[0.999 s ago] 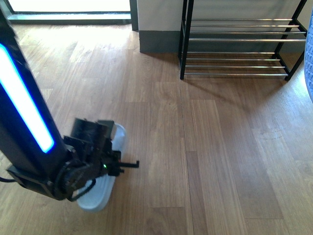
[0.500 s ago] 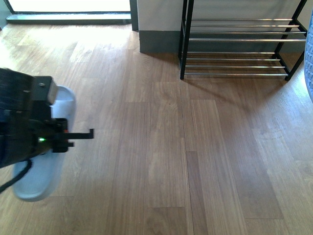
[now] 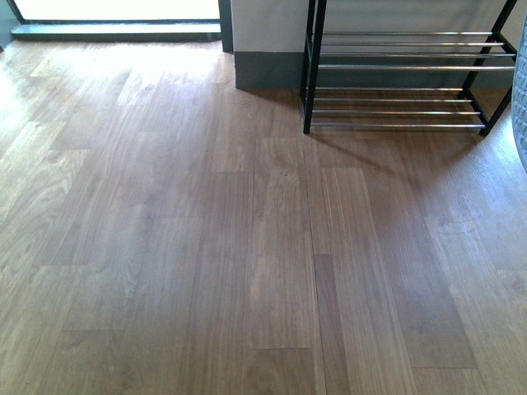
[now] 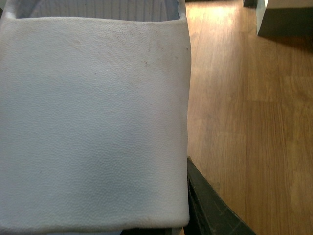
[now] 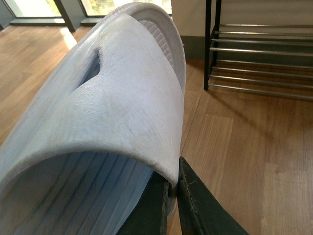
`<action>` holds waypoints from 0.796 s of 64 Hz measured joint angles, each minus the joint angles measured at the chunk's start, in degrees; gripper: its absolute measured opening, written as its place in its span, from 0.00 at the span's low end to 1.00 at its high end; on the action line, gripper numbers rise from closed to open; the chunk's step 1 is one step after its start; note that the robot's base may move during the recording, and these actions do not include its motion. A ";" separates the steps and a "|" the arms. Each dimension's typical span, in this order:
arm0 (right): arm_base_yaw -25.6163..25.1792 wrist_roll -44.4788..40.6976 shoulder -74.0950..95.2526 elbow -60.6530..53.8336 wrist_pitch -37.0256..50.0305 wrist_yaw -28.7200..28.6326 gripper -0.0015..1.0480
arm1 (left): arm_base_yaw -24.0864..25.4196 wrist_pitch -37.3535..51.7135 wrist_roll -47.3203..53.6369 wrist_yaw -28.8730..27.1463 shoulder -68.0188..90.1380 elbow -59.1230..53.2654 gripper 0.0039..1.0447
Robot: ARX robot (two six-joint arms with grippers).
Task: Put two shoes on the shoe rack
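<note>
My left gripper [image 4: 187, 169] is shut on the strap edge of a pale blue slide [image 4: 93, 122], which fills most of the left wrist view; only one dark finger [image 4: 208, 208] shows. My right gripper [image 5: 175, 182] is shut on the strap edge of the other pale blue slide [image 5: 127, 98], held above the floor. The black shoe rack with chrome bars [image 3: 403, 78] stands at the far right by the wall; it also shows in the right wrist view [image 5: 264, 54] beyond the slide. Neither arm shows in the front view. The grey sneakers are out of view.
Wood floor [image 3: 247, 247] spreads across the front view. A grey-based wall corner [image 3: 268, 70] stands just left of the rack. A bright window sill [image 3: 115, 29] runs along the far left. A pale blue edge [image 3: 521, 107] shows at the right border.
My left arm, holding its slide, swung left across the floor and has left the front view. The rack has not moved.
</note>
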 joint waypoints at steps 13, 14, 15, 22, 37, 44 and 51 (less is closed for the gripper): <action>0.00 0.00 0.00 0.00 0.00 -0.20 0.02 | -0.11 -0.02 -0.02 -0.04 0.24 -0.33 0.01; 0.00 0.00 0.00 0.00 0.00 -0.17 0.02 | -0.11 -0.02 -0.02 0.02 0.26 -0.33 0.01; 0.00 0.00 0.00 0.00 0.00 -0.17 0.02 | -0.11 -0.02 -0.02 0.09 0.26 -0.33 0.01; 0.00 0.00 0.00 0.00 0.00 -0.20 0.02 | -0.13 -0.02 -0.02 0.04 0.24 -0.33 0.01; -0.02 0.00 0.00 0.00 0.00 0.13 0.02 | -0.22 -0.04 0.00 0.28 0.26 -0.33 0.01; -0.02 0.00 0.00 0.00 0.00 0.15 0.02 | -0.22 -0.04 -0.02 0.31 0.31 -0.33 0.01; -0.02 0.00 0.00 0.00 0.00 0.17 0.02 | -0.22 -0.04 -0.02 0.28 0.24 -0.33 0.01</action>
